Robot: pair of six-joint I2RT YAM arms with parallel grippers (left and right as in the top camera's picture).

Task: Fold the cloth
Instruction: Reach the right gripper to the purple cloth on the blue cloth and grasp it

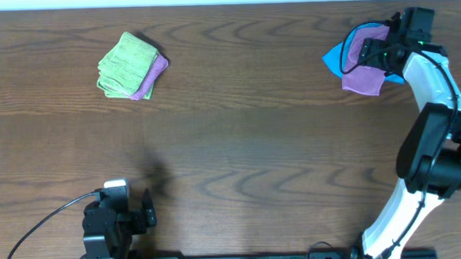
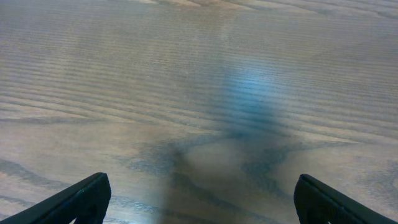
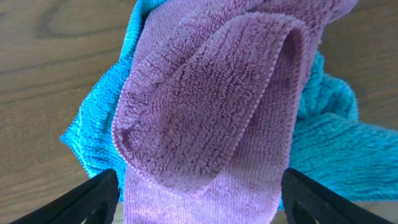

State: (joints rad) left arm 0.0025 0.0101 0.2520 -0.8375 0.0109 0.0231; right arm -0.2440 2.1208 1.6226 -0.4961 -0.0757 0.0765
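- Overhead: the right arm (image 1: 433, 84) reaches to the far right corner of the counter (image 1: 254, 144). The right jaws hang directly over a purple cloth (image 1: 361, 80).
- That purple cloth lies crumpled on top of a blue cloth (image 1: 334, 58). The blue one pokes out on the side of the right jaws that faces the middle of the counter.
- Well away from the right jaws, across the counter, a green cloth (image 1: 124, 62) sits folded on a second purple cloth (image 1: 155, 74) (a neat little stack).
- The left arm (image 1: 111, 222) is drawn back at the near edge. No cloth is anywhere near the left jaws.
- Left wrist: the left jaws stand wide apart. One fingertip (image 2: 81, 199) shows at each lower corner, with only bare counter (image 2: 186, 74) between and ahead of them.
- A soft shadow (image 2: 249, 124) lies on the wood ahead of the gap.
- Right wrist: the right jaws also stand wide apart and grip nothing, their fingertips (image 3: 87, 199) at the two lower corners.
- The purple cloth (image 3: 211, 112) fills the space between and ahead of the jaws, with one rounded fold (hem stitching visible) doubled over on top.
- The blue cloth (image 3: 336, 143) spreads out from under it past both fingertips, and it shows more beyond the right-hand one.
- Bare counter (image 3: 50, 50) shows beyond the cloths on the left-hand side.
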